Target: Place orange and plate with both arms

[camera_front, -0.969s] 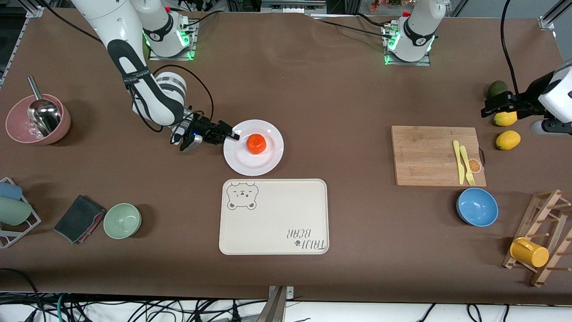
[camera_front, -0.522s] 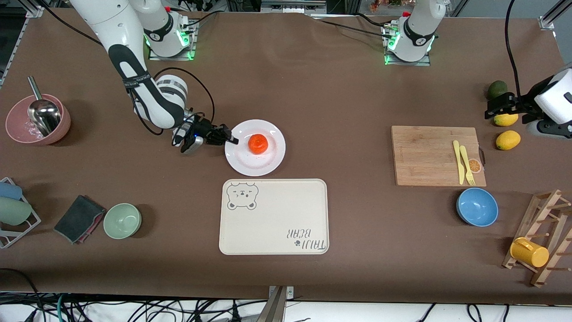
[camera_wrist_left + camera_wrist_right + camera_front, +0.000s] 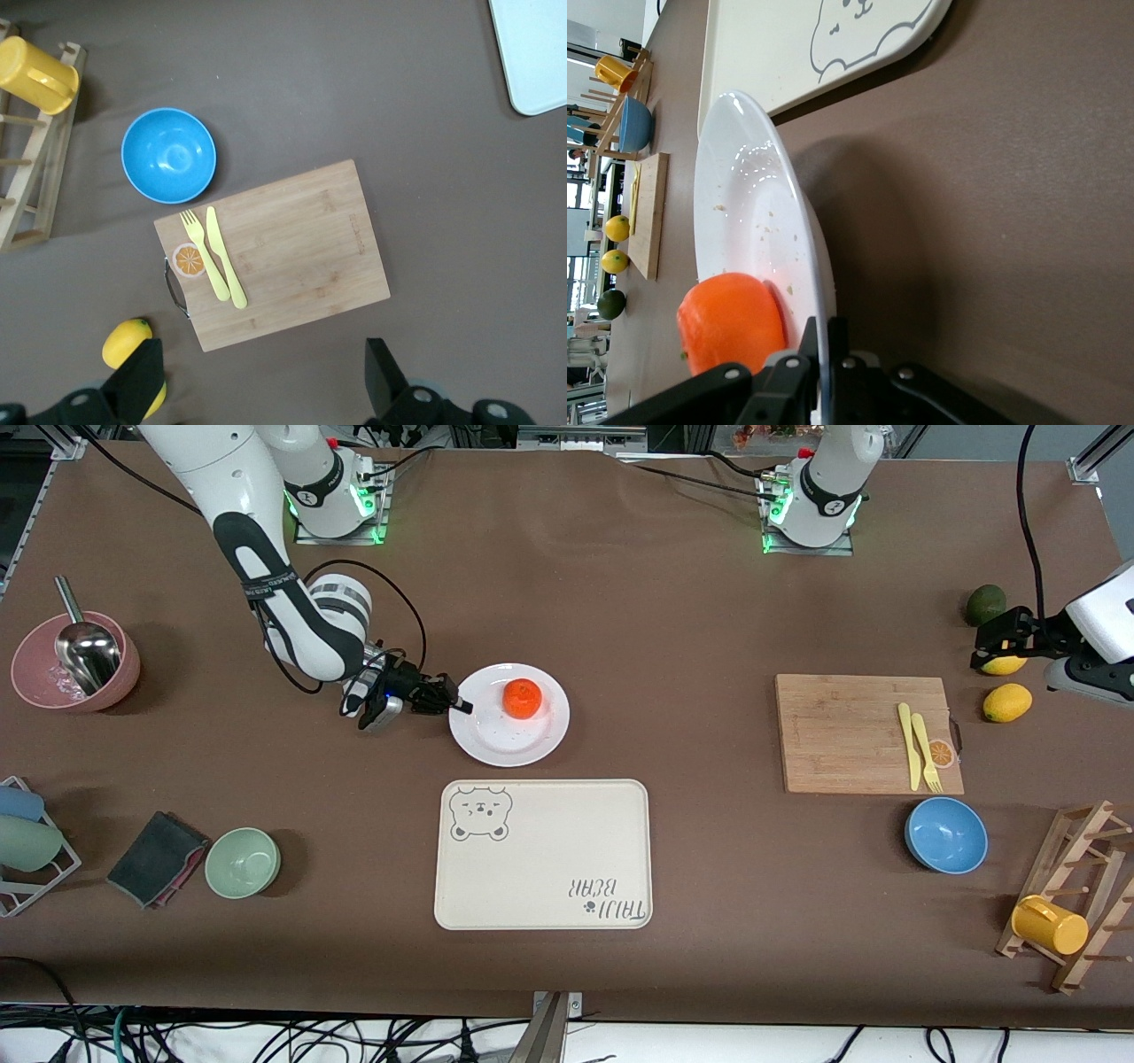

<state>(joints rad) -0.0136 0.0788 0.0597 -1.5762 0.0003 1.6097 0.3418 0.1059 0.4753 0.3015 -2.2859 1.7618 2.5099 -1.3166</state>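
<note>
Front view: the right gripper (image 3: 459, 707) has pinched the rim of the plate (image 3: 496, 740), orange (image 3: 522, 697) sitting on it, just above the bear-print tray (image 3: 542, 855). Right wrist view: fingers clamped on that rim (plate tilted off the table). Left wrist view: the left gripper (image 3: 264, 383) hangs spread wide over the lemons beside the cutting board (image 3: 292, 248).

Tray (image 3: 542, 855): "TAIJI BEAR" printed upside down in front view at its 5 o'clock corner, bear face drawing at 11 o'clock. Right arm (image 3: 266, 584): small lettering on black band, unreadable. No other readable text.
</note>
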